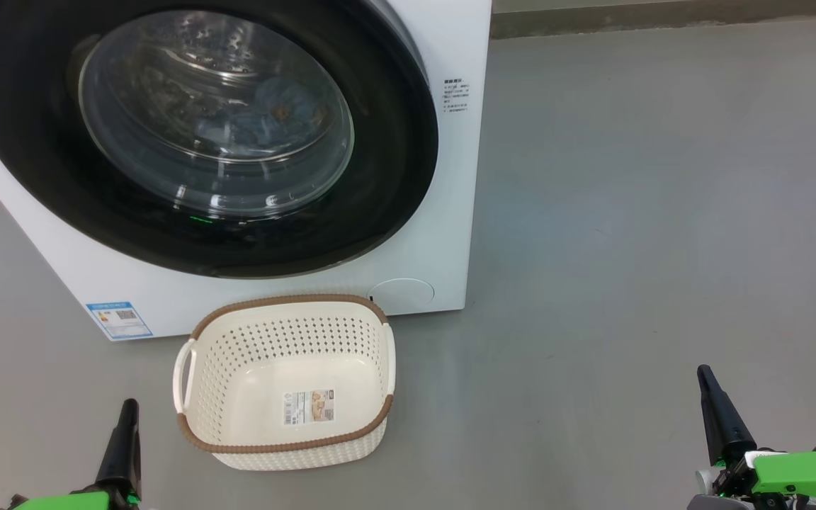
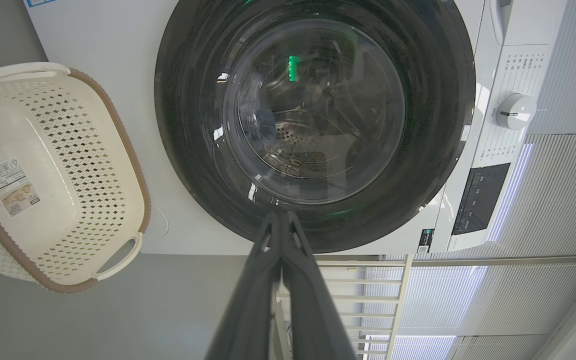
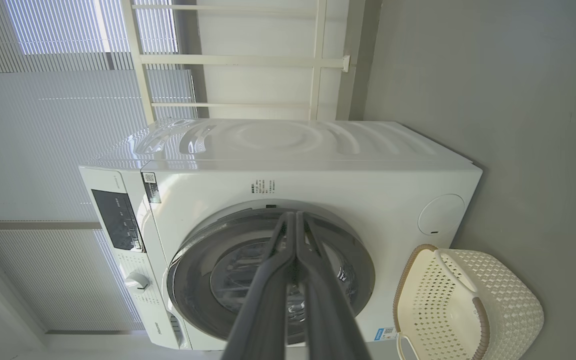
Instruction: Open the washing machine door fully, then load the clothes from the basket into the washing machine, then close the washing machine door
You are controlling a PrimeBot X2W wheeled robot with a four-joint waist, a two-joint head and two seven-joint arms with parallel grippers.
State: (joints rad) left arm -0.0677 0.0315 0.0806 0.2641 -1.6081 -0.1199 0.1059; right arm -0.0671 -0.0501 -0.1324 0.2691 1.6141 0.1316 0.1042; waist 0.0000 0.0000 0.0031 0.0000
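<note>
Peering through the glass of the washing machine door (image 1: 217,120), I make out the clothes (image 1: 273,113) only as a blurred blue patch with an orange speck inside the drum. How many garments there are I cannot tell. One door sits flush against the one washing machine (image 1: 443,212), and the head view's edge cuts off the top of both and the machine's left side. One basket (image 1: 252,354) stands on the floor (image 1: 627,212) just in front of the machine, its bottom bare around a single paper label (image 1: 309,407). I count two claws: my left claw (image 1: 129,407) at the lower left and my right claw (image 1: 705,379) at the lower right. Each is clenched tip to tip and empty, well apart from door and basket. The arms behind them are mostly cut off.
</note>
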